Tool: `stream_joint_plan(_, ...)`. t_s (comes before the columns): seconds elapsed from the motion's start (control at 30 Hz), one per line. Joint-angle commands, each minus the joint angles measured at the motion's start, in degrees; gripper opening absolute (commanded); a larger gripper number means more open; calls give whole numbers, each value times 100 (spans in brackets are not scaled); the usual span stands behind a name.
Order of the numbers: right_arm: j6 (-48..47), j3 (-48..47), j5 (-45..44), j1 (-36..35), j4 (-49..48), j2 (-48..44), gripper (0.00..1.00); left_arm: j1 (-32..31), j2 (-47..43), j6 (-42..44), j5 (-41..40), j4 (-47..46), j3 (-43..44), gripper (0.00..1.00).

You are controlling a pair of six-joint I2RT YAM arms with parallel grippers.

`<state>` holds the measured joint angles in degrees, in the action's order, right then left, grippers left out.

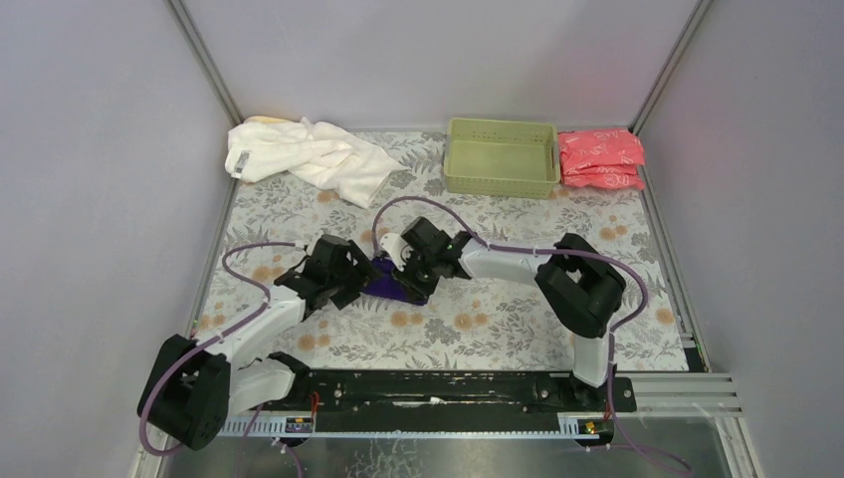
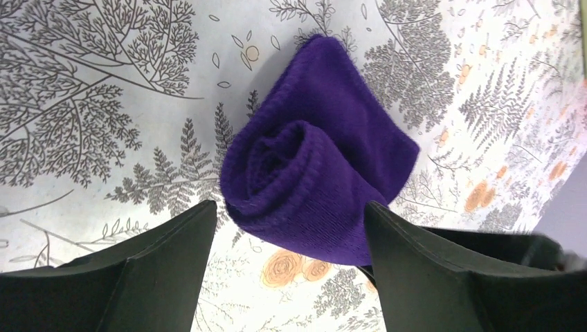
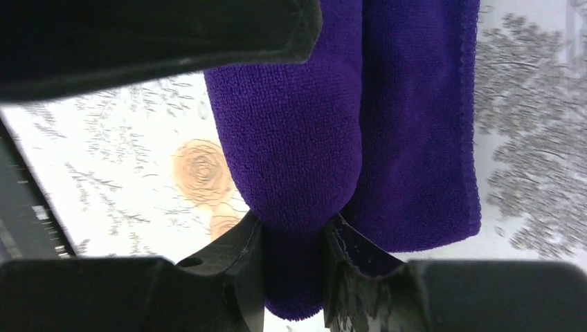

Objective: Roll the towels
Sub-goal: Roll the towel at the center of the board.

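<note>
Half-rolled purple towel (image 2: 318,173), pinched at roll end by right tool (image 3: 292,228), flanked by spread-apart left tool (image 2: 289,207). Wind turns loose, edges level, tail flat on bench (image 2: 104,69).

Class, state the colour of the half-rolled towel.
Dark purple; towel shows best in left wrist view.

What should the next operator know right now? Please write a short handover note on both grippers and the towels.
Left gripper: open, astride the purple towel, not gripping.
Right gripper: shut on one end of the rolled part.
Purple towel: mid-table, partly rolled, with a flat tail to go.
White towel: crumpled in the far left corner; pale yellow towel peeks from behind it.
Done: nothing complete.
Left: finish the purple roll, then roll white and yellow.
</note>
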<state>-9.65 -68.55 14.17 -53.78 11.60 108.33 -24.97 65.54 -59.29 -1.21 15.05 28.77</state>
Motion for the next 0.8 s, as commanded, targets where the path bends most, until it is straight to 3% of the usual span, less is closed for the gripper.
stream_joint_plan(0.0,614,-462,1828,174,1459,547,21,30,-492,-21,-130,522,35,78)
stream_joint_plan(0.2,1267,-935,2821,406,1646,945,19,28,-870,-99,-113,737,-23,79)
stream_joint_plan(0.37,1877,-1040,3450,633,1415,1214,19,28,-656,-83,-80,677,-31,78)
stream_joint_plan(0.77,2977,-800,3902,1121,654,1666,21,30,-836,-159,-68,750,-207,79)
